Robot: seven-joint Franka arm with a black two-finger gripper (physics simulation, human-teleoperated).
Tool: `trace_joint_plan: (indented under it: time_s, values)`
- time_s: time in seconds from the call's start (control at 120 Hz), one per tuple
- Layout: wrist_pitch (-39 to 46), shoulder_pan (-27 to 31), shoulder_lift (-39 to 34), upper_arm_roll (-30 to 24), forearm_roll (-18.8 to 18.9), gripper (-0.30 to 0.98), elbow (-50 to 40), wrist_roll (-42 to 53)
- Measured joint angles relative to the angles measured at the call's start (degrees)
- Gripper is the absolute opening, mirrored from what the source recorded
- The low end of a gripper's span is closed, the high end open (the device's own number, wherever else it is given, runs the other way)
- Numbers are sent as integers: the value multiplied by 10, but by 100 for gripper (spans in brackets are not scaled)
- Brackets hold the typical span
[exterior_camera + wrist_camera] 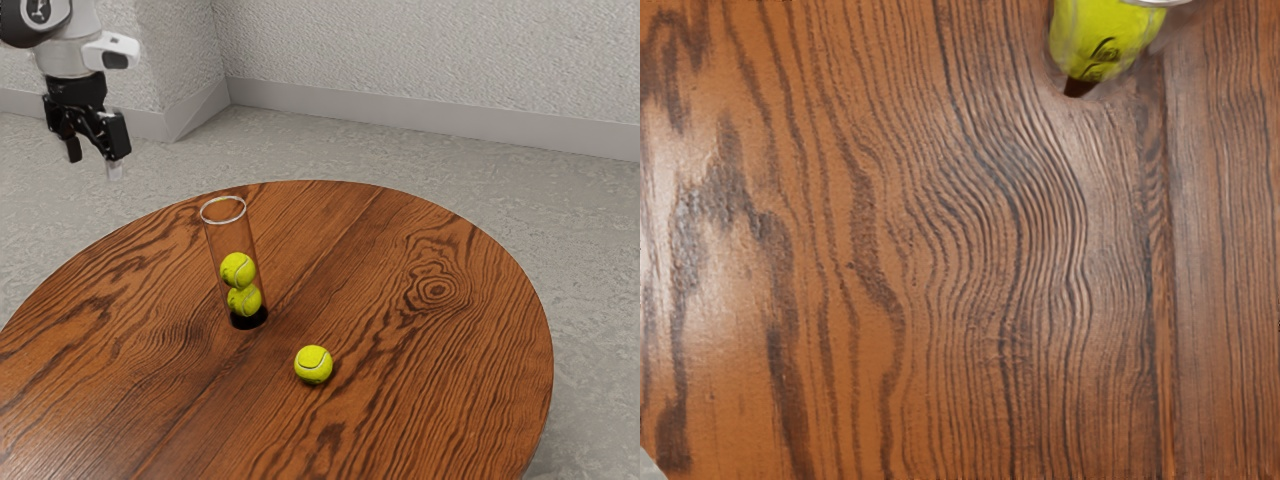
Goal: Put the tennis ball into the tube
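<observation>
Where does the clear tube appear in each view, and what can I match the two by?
Exterior view: the tube stands on the table, toward the exterior view's left, farther back than the loose ball.
Wrist view: at the picture's edge, partly cut off, near a straight dark line in the wood.
Shared landmark: the yellow-green balls inside it.

Tube [228, 238]: clear, w/ whitish rim & blk base. Balls in tube [238, 270]: bright yel-grn, w/ dk marks. Loose ball [314, 365] nr tube: same yel-grn, pale curved seam. Table [420, 400] under tube: reddish-brn wood, dk wavy grain, ringed knot to ext. view's right of tube. Beyond tube: mottled gry floor [340, 155], off-wht rough-textured wall [420, 50], plain lt gry baseboard [420, 118]. Gripper [95, 160] past tube: blk.
</observation>
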Motion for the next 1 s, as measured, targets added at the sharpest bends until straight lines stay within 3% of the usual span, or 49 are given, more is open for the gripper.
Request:
trace_joint_plan:
  time_s: [0.233,0.442,0.775,1.0]
  values:
    - [-3,-34,-1,2,-2,69,-17,46]
    - [49,-104,13,0,-84,69,-97,-13]
    - [167,-197,115,-2,-109,69,-172,-87]
    - [262,-197,192,-10,-136,69,-172,-119]
